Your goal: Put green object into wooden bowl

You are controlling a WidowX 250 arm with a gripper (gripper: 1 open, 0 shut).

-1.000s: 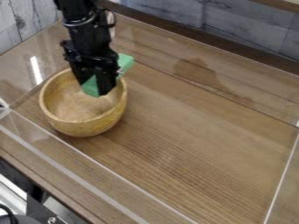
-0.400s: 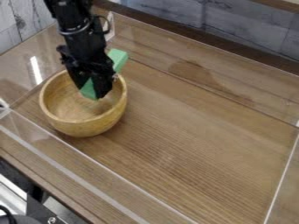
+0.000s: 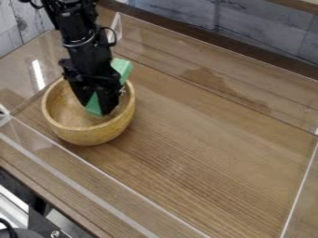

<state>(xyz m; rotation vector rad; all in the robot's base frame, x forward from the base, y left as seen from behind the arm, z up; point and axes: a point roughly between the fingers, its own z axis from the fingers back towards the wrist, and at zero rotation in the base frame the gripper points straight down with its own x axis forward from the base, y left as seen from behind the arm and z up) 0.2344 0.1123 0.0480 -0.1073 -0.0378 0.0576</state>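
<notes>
The wooden bowl (image 3: 82,132) sits at the left of the table, round and light tan. My black gripper (image 3: 97,100) points straight down into the bowl's far right part, its fingertips below the rim. It is shut on the green object (image 3: 123,69), a bright green bar held tilted between the fingers. The bar's upper end sticks out to the right of the gripper, above the bowl's rim. Its lower end is mostly hidden by the fingers.
A clear plastic wall (image 3: 74,186) rings the wooden table top (image 3: 211,139), with its front edge near the bowl. A grey brick-pattern backdrop (image 3: 248,23) stands behind the table.
The gripper, still holding the green object, has edged slightly down and to the left, deeper over the bowl. Its grip looks the same.
</notes>
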